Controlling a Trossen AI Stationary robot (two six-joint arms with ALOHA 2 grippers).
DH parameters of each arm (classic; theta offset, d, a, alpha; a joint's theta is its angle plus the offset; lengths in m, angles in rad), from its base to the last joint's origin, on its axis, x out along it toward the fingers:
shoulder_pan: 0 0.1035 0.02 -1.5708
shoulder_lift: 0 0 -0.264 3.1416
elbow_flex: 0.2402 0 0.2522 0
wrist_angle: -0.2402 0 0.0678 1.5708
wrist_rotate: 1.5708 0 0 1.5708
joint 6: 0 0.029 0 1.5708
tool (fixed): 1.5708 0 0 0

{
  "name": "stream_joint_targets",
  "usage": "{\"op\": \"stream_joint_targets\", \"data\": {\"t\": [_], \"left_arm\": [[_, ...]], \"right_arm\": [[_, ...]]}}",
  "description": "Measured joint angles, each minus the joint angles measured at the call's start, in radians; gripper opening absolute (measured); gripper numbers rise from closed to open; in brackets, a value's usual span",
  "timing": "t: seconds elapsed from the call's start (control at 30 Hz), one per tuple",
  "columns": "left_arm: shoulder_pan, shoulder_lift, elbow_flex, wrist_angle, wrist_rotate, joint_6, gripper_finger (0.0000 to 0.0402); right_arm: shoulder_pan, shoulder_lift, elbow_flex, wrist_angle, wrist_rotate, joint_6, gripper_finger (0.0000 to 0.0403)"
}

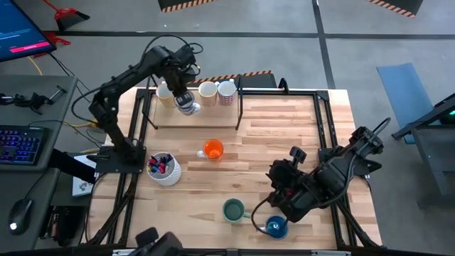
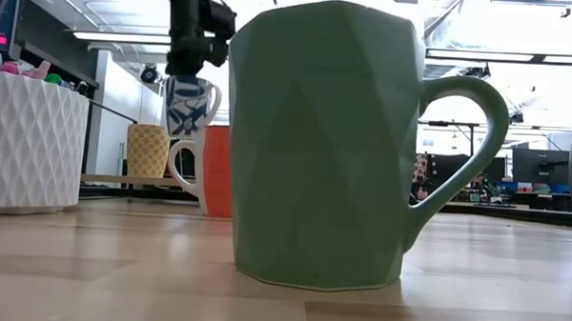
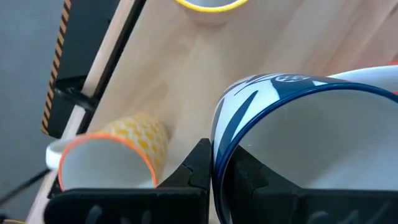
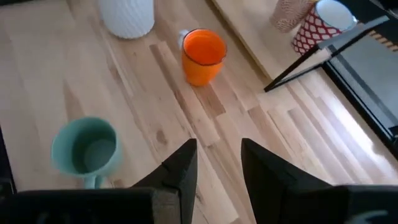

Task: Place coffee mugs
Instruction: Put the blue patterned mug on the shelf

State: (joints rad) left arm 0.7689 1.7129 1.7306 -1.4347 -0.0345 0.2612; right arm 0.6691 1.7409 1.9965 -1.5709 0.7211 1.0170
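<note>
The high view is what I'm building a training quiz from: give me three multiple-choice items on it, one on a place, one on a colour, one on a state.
1. Where is the left gripper?
A. over the shelf at the table's far edge
B. beside the pen holder
C. over the green mug

2. Which colour is the mug nearest the right gripper?
A. orange
B. blue
C. green

3. What is the left gripper doing?
A. hanging open, empty
B. holding a blue-patterned mug
C. holding a marker

Answers:
1 A, it hangs beside the mugs on the shelf.
2 B, the blue mug sits just by it.
3 B, its fingers clamp the blue-patterned mug by the rim.
</note>
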Motion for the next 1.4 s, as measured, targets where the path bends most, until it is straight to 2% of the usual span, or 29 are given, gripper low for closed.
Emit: {"op": "stream_joint_targets", "data": {"t": [0.5, 1.07, 1.27, 1.4], "left_arm": [[0.097, 0.150, 0.000, 0.124, 0.000, 0.113, 0.0010], [0.166, 0.192, 0.000, 0.173, 0.000, 0.155, 0.0010], [0.172, 0.192, 0.001, 0.172, 0.012, 0.155, 0.0046], [0.172, 0.192, 0.002, 0.183, 0.028, 0.155, 0.0052]], "right_arm": [[-0.017, 0.000, 0.000, 0.000, 0.005, 0.086, 0.0103], [-0.022, 0.001, 0.000, 0.000, 0.003, 0.094, 0.0103], [-0.022, 0.001, 0.000, 0.000, 0.003, 0.094, 0.0103], [-0.022, 0.001, 0.000, 0.000, 0.002, 0.094, 0.0103]]}}
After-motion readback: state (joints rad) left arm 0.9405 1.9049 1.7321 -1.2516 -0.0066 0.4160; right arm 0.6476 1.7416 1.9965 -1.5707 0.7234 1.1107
